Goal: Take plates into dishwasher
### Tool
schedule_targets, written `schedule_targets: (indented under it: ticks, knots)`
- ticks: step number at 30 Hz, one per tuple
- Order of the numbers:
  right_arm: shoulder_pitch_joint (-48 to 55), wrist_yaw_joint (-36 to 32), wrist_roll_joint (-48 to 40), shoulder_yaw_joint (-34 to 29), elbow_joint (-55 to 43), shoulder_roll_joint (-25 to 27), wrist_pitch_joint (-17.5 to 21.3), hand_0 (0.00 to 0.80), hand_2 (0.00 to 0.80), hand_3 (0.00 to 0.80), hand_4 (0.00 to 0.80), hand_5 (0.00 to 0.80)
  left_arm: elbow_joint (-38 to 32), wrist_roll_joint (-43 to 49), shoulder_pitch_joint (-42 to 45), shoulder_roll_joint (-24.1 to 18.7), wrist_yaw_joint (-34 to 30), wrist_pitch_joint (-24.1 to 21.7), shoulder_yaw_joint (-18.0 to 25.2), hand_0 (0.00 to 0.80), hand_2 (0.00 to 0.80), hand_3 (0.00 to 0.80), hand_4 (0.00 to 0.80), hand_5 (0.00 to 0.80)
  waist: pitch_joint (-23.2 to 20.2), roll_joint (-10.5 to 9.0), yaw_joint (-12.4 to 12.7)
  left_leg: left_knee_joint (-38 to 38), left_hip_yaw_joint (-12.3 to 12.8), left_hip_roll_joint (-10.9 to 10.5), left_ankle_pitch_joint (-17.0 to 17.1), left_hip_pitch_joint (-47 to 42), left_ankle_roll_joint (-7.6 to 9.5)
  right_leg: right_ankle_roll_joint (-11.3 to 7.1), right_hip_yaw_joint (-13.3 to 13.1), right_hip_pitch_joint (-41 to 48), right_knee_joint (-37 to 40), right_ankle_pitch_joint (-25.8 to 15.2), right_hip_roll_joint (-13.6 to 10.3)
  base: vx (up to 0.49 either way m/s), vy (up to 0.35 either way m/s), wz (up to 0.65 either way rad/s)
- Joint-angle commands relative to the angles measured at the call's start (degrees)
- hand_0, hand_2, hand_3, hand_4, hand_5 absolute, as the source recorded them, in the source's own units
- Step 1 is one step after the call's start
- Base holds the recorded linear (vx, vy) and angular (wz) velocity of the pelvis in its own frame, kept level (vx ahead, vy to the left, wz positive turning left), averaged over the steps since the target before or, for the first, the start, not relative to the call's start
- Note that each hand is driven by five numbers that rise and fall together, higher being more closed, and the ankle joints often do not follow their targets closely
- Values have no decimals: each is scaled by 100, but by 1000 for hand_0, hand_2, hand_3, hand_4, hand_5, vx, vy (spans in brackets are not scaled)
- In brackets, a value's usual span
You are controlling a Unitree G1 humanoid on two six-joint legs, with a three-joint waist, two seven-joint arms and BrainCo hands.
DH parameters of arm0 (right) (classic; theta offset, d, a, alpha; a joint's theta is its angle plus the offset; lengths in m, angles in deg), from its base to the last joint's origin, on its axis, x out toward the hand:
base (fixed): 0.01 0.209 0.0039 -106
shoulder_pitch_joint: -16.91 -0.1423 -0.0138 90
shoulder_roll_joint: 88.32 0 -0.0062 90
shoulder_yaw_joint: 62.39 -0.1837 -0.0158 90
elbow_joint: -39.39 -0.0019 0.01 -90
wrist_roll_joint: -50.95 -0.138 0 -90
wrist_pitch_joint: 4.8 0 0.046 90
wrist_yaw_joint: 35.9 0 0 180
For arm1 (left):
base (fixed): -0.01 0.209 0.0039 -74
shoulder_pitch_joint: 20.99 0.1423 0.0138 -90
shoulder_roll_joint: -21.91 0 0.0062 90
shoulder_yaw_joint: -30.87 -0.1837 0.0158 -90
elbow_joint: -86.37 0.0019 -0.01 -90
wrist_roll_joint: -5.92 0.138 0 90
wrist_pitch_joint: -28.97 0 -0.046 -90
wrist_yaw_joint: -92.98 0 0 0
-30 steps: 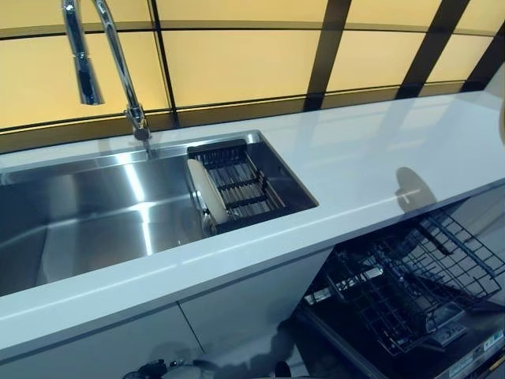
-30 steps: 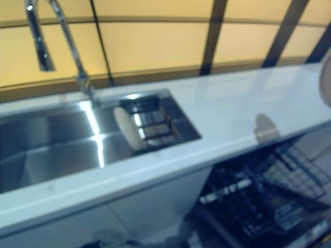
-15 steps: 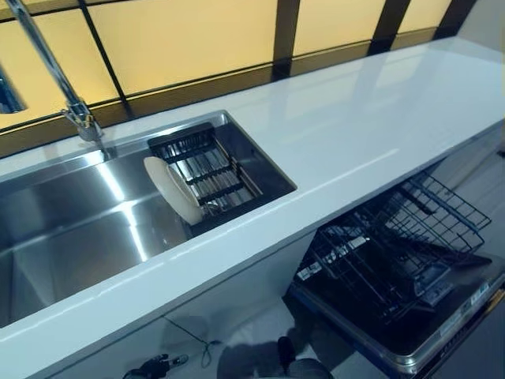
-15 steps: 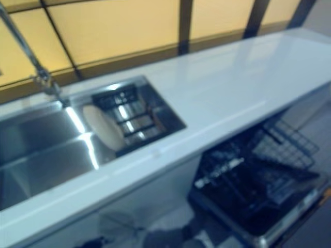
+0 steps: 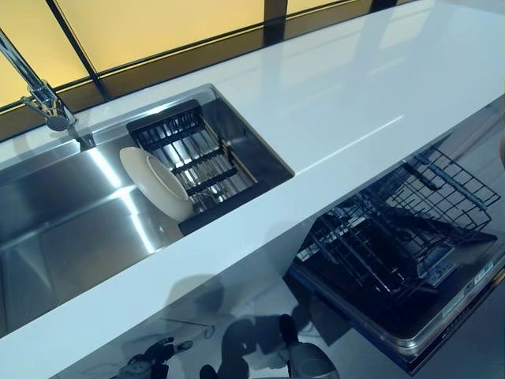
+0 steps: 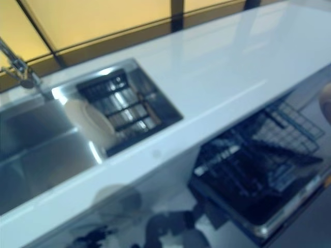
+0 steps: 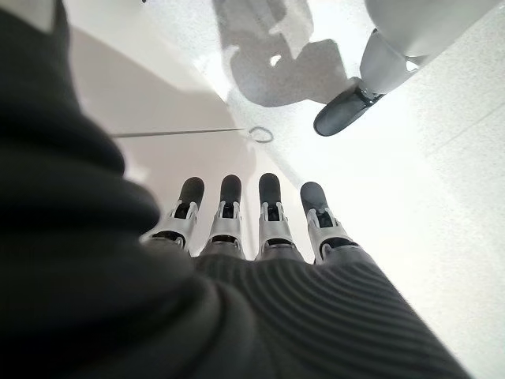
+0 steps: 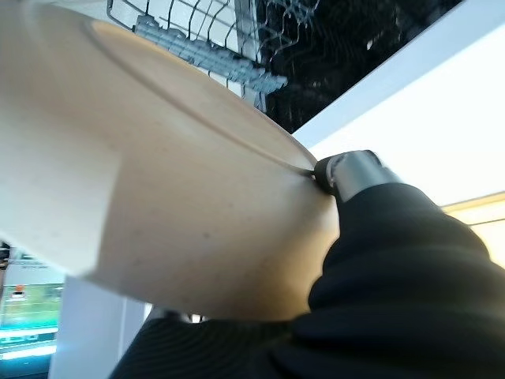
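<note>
The right hand has a cream plate clamped in it: in its wrist view the thumb's dark tip presses on the plate's rim, and the smooth, shallow disc fills most of that view with the dishwasher rack showing past its edge. From the head views only a pale sliver of this plate shows at the 3 o'clock edge, cut off by the frame, so the arm itself cannot be made out there. The fingers behind the plate are hidden.

The left hand hangs low with its fingers straight, side by side and holding nothing, dark tips pointing down at the pale, glossy floor.

A second plate, round, matte and off-white, stands tilted on edge in the stainless steel sink, leaning against a black slatted drying rack at the sink's 3 o'clock end. The chrome tap rises at 10 o'clock, its top cut off. A white, glossy countertop runs diagonally across. Below it, at 4 o'clock, the dishwasher stands open with its dark wire rack pulled out; what lies among the wires is hard to tell.
</note>
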State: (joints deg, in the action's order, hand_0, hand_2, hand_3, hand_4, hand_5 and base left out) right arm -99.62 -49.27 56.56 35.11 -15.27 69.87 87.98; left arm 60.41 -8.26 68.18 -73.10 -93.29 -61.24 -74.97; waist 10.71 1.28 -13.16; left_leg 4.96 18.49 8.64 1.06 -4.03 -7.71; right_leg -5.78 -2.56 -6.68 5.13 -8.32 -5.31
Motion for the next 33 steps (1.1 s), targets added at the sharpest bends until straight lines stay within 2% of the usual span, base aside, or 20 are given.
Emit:
schedule_targets:
  ticks: [1, 13, 18, 33]
  knots:
    - [-79, 257, 358, -131, -129, -118, 132, 800, 800, 800, 800, 800, 97, 338, -118, -348, -24, -176, 153, 0, 0, 0, 0, 0, -53, -450, 24, 4, -118, 100, -183, -302, 165, -436, 69, -28, -13, -95, -237, -30, -26, 3]
    - [350, 291, 713, -301, -576, -657, -138, 800, 800, 800, 800, 800, -18, 477, -232, -340, -84, -142, 196, 0, 0, 0, 0, 0, 110, -281, 27, 4, -213, 55, -203, -241, 152, -448, 144, -135, -13, -122, -325, -4, -4, 1]
    - [418, 375, 1144, -256, -687, -871, -224, 800, 800, 800, 800, 800, -83, 448, -294, -298, -102, -117, 181, 0, 0, 0, 0, 0, 172, -180, 31, 4, -238, 39, -195, -215, 145, -448, 172, -156, -13, -119, -350, -30, 0, 7]
    - [186, 1003, 2046, 226, -131, -1391, -749, 800, 800, 800, 800, 800, -206, 392, -392, -180, -136, -98, 18, 0, 0, 0, 0, 0, 254, 103, 184, 4, -354, -42, -184, -173, 139, -445, 300, -146, -13, -101, -471, -10, 3, 3]
